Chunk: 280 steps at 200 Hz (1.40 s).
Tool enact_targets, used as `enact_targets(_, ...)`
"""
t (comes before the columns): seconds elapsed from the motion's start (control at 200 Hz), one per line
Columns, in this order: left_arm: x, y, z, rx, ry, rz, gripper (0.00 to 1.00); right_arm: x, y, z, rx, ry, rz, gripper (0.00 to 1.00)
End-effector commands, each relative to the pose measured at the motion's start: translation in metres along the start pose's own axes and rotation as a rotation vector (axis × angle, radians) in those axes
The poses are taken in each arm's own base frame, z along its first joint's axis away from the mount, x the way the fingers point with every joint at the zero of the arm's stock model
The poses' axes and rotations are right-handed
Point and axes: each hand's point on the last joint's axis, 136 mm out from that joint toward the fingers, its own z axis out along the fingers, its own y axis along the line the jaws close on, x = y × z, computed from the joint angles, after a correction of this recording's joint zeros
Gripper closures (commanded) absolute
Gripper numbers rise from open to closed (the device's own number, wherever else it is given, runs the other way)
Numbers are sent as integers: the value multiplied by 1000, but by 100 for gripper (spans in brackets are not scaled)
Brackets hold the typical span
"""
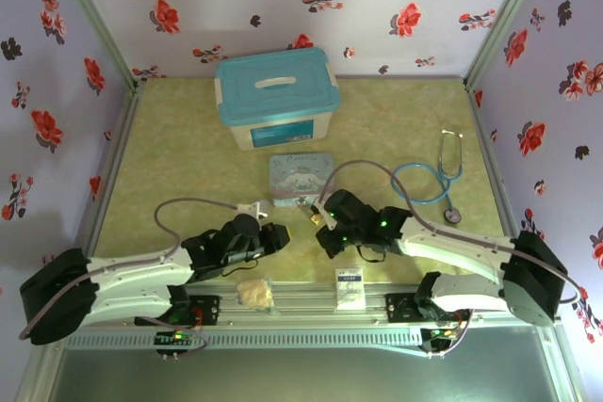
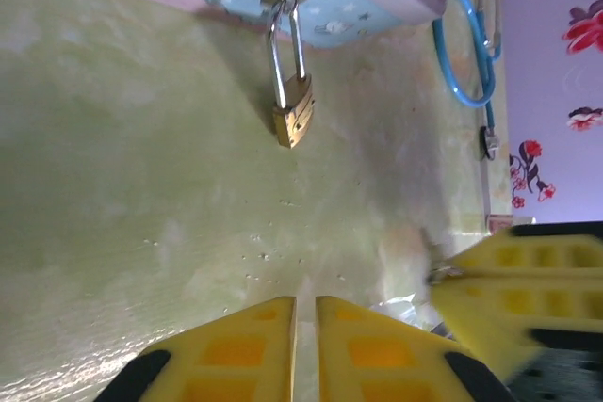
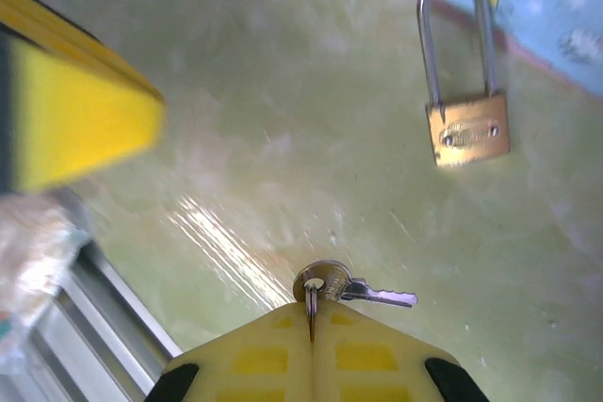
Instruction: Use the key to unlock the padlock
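1. Right gripper [image 3: 311, 313]: the fingers are pinched tight on the round head of the key [image 3: 377, 294]. The blade sticks out sideways toward 3 o'clock in that wrist's view, well above the table [image 1: 188, 167].
2. Left gripper [image 2: 304, 303]: the fingers are nearly together with only a thin slit between them. I can't see anything in that slit, so it looks empty-handed to me.
3. The padlock [image 3: 468, 131] lies flat on the table at the 6 o'clock edge of the pale blue tin [image 1: 301, 176]. Its shackle is hooked through the tin's latch, and both legs of the shackle go down into the brass body.
4. The key and padlock are apart. From the right wrist the padlock is up at about 1 o'clock from the key, with bare table between them.
5. From above, the two grippers sit either side of the padlock. The left one is around 7 o'clock from it and the right one around 5 o'clock, quite near each other.
6. Other stuff: a big box with a teal lid [image 1: 276, 101] sits at 12 o'clock from the tin. A stethoscope [image 2: 468, 101] with blue tubing lies off at the tin's 3 o'clock.
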Motion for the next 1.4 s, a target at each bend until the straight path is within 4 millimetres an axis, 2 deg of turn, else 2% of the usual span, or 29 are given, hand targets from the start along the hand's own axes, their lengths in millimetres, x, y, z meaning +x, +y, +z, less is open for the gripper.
enact_targets(0.0,-8,18,-11,-70,-58,35,85,18,-13,2,90,98,0,100)
enact_targets(0.065,-12,18,-17,-71,-80,34,84,23,-15,5,113,151,-4,100)
enact_targets(0.075,-9,28,-17,-93,-76,37,84,23,-16,5,117,159,-5,100)
enact_targets(0.09,-9,32,-18,-101,-78,39,84,24,-17,6,123,170,-6,100)
enact_targets(0.285,-11,43,-26,-118,-106,34,84,36,-25,21,170,283,-40,100)
enact_targets(0.765,-13,34,-18,-91,-112,33,84,59,-52,35,311,448,16,100)
enact_targets(0.9,-13,31,-14,-82,-109,34,83,57,-55,32,335,450,15,86)
enact_targets(0.97,-14,30,-14,-80,-111,33,83,55,-57,28,351,443,23,72)
enact_targets(1.085,-14,30,-14,-80,-110,35,81,46,-55,18,345,388,70,59)
enact_targets(1.235,-15,27,-14,-73,-112,37,81,23,-57,5,346,234,267,52)
enact_targets(1.31,-16,24,-14,-72,-114,41,80,17,-52,12,314,172,398,50)
enact_targets(1.395,-18,20,-14,-68,-114,48,80,21,-54,19,351,159,499,50)
